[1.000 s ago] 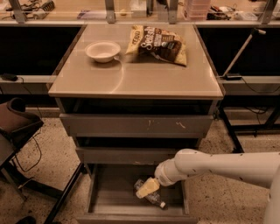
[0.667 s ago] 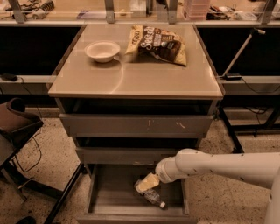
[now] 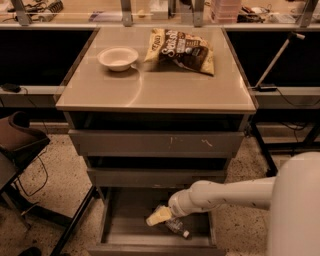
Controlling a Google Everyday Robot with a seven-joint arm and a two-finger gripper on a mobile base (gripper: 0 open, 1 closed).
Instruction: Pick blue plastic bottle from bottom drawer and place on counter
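Observation:
The bottom drawer (image 3: pixel 126 226) of the grey cabinet is pulled out, with its flat floor showing. The blue plastic bottle (image 3: pixel 176 226) lies on its side on the drawer floor, right of the middle, with its white cap pointing to the front right. My gripper (image 3: pixel 159 216), yellowish at its tip, reaches down into the drawer from the right on a white arm. It sits right at the bottle's upper left end, and the bottle still rests on the floor. The beige counter (image 3: pixel 150 92) tops the cabinet.
A white bowl (image 3: pixel 118 58) and a yellow-brown snack bag (image 3: pixel 182 50) lie on the back of the counter. The two upper drawers stand slightly ajar. A dark chair (image 3: pixel 20 140) is at the left. A cluttered worktable (image 3: pixel 75 15) runs behind. My white body fills the lower right.
My gripper has moved a little to the left and down inside the drawer. The bottle has not moved.

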